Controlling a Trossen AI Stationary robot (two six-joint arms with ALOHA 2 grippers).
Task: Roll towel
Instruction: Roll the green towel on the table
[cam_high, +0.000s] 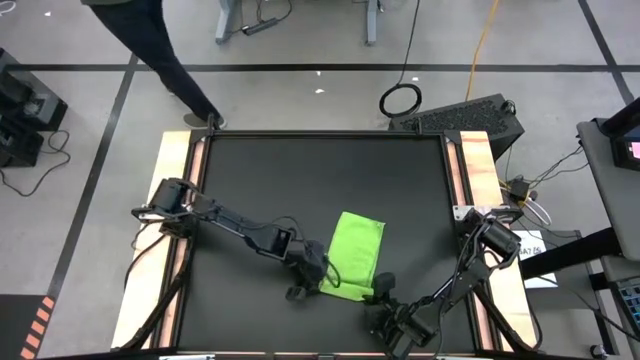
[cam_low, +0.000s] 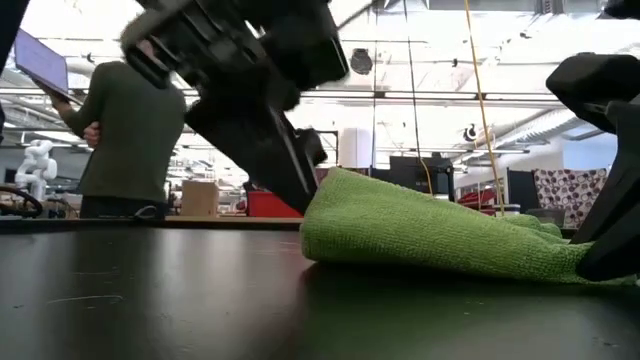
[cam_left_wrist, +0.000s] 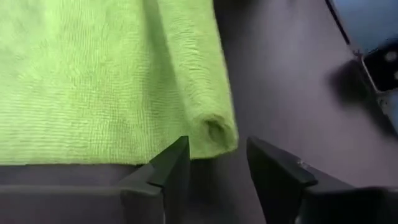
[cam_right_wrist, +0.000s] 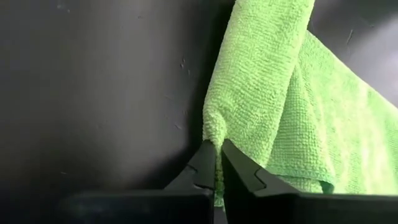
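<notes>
The lime-green towel (cam_high: 355, 255) lies on the black table (cam_high: 260, 180) near its front edge. Its near edge is turned over into a loose roll (cam_left_wrist: 208, 93). My left gripper (cam_left_wrist: 217, 155) stands open just short of the roll's left end (cam_left_wrist: 214, 130), fingers on either side of that end and clear of it. In the high view it sits at the towel's near left corner (cam_high: 312, 283). My right gripper (cam_right_wrist: 219, 149) is shut on the towel at its near right corner (cam_high: 378, 292). The low view shows the towel (cam_low: 430, 235) humped between both arms. My right gripper pinches the bunched end of the towel's rolled near edge (cam_right_wrist: 211, 134) between its two fingertips. The fingers (cam_right_wrist: 202, 165) slant down from the near right side. The rest of the towel lies slack on the table beyond them.
Wooden rails (cam_high: 470, 160) run along the table's left and right sides. A person (cam_low: 125, 140) stands beyond the far left corner. Cables and a grey box (cam_high: 470, 115) lie past the far right corner. Bare black table stretches behind and left of the towel.
</notes>
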